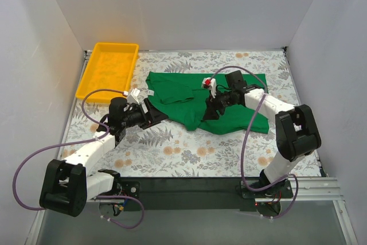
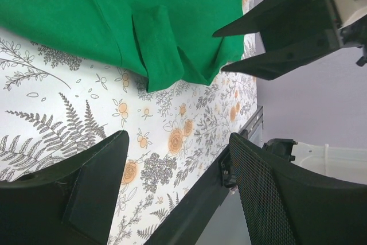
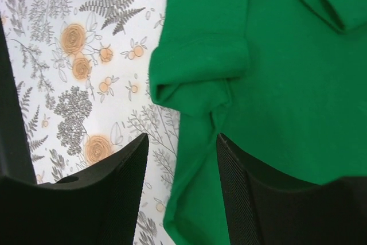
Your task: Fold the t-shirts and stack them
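Above the shirt's (image 1: pixel 175 87) near edge hovers R claw (image 3: pixel 180 159), released: fingers (image 3: pixel 114 190) apart w/ a rumpled fold of green hem showing btwn them, nothing pinched. L claw (image 2: pixel 178 159) is released too, fingers (image 2: pixel 86 193) spread wide over bare table (image 2: pixel 63 113), just short of the cloth & not touching it. From L wrist cam, R claw's two black tips show at upper right, parted, over the shirt's edge. Seen from above, the 2 claws face each other, L from the left side, R from the right. Shirt lies spread but wrinkled on the floral table, mid to far, one part doubled over near its centre, near edge coming to a point towards the arms. Yellow tray (image 1: pixel 109 67) sits at far left, near the shirt's far-left corner but apart from it.
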Motion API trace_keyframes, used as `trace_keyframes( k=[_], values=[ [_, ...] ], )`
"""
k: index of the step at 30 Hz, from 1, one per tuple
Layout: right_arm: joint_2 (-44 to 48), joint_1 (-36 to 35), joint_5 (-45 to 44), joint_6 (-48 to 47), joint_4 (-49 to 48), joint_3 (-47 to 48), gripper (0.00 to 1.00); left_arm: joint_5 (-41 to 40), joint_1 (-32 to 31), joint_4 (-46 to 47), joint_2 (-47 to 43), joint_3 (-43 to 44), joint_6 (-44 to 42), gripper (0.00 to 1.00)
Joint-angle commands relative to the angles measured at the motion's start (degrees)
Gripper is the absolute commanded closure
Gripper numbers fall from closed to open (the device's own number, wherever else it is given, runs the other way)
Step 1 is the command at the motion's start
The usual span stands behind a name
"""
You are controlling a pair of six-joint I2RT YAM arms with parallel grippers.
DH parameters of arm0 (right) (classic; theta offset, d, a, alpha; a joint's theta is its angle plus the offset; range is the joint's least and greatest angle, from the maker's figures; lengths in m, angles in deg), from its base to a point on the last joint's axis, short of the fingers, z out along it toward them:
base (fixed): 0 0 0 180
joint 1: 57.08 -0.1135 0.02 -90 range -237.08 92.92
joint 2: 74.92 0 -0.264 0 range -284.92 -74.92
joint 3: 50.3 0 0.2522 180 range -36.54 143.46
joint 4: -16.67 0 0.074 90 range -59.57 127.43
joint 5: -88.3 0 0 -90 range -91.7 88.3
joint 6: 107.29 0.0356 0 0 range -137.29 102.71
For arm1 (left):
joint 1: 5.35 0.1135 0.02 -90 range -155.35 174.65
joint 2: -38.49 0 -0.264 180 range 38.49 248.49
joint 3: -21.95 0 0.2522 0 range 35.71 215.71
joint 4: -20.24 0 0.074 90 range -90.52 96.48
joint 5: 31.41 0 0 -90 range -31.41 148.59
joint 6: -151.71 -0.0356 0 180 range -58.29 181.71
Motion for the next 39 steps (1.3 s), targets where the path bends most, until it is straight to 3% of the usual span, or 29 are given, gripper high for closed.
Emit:
trace_keyframes(
  k=[1, 7, 12, 17, 24, 30, 39],
  values=[
    [4.7, 2.5, -2.1, -4.1, 2.3, -0.2, 0.42, 1.0, -0.3, -0.9, -0.6, -0.5, -0.8, 0.31],
    [12.8, 9.4, -4.2, -5.5, 2.2, -3.2, 0.35, 0.3, -0.6, -1.4, -1.6, -0.3, -1.5, 0.30],
    [19.1, 18.7, -3.1, -5.7, 2.6, -5.9, 0.33, -2.3, -0.5, -8.0, -4.3, 3.3, -4.5, 0.30],
    [23.4, 28.9, -1.4, -9.2, 7.0, -8.2, 0.32, -6.9, -0.5, -16.5, -6.4, 10.7, -11.5, 0.29],
    [26.0, 37.9, -2.4, -13.7, 14.3, -10.5, 0.32, -11.0, -0.5, -24.3, -7.7, 18.2, -20.5, 0.28],
    [27.6, 41.9, -3.6, -14.7, 16.1, -12.0, 0.32, -15.9, -0.5, -25.7, -9.7, 17.8, -24.1, 0.21],
    [28.4, 46.5, -4.3, -13.9, 16.3, -12.7, 0.32, -22.8, -0.5, -24.1, -15.5, 10.4, -24.4, 0.13]
  ],
)
